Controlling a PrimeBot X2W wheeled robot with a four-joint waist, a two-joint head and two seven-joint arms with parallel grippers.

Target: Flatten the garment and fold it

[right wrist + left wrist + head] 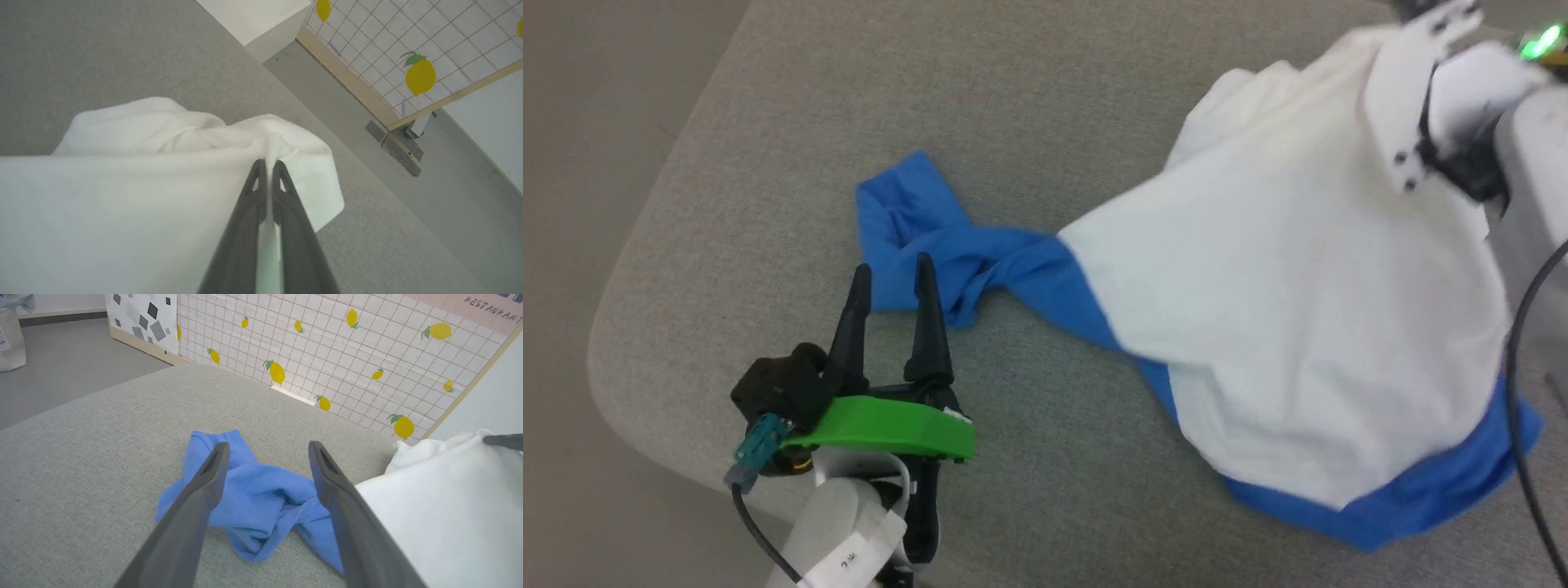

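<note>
The garment [1298, 318] is a white T-shirt with blue sleeves and a blue hem band, lying rumpled on the grey cushioned surface [1029, 106]. One blue sleeve [931, 237] trails twisted to the left. My left gripper [890, 278] stands open at that sleeve's near edge; in the left wrist view the sleeve [261, 498] lies between and beyond its fingers [200, 506]. My right gripper [269, 165] is shut on a fold of the white cloth [163, 179], which rises toward it at the far right of the head view.
The grey surface's rounded corner [613, 343] and left edge drop to the floor [572, 122]. A lemon-print tiled panel [347, 355] stands beyond the far edge. A black cable [1515, 392] hangs by the right arm [1535, 163].
</note>
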